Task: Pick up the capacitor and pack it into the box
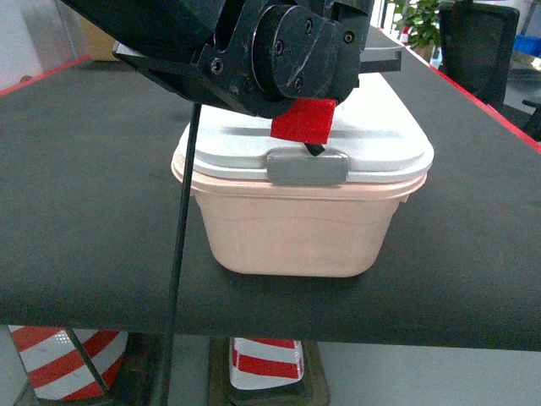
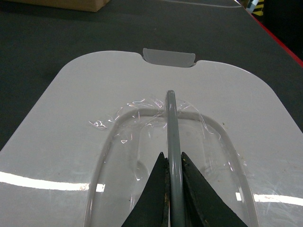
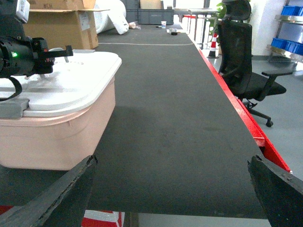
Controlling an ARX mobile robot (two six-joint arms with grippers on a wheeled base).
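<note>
Capacitor, the small orange-red cylinder, shows in none of the three views, so I cannot tell where it is. The pale pink rounded plastic tub (image 1: 296,228) sits on the dark grey table mat (image 1: 76,169) with its white lid (image 1: 372,139) closed and a grey latch (image 1: 307,167) down at the near edge. The left gripper (image 2: 173,163) is above the lid's clear centre panel (image 2: 142,137), its black fingers (image 2: 156,198) pinched tight on a thin grey upright handle (image 2: 171,118). The right gripper (image 3: 175,189) is held short of the table's near edge, its black fingertips (image 3: 71,189) spread wide with nothing between them. A black office chair (image 3: 241,61) stands past the table's red edge.
</note>
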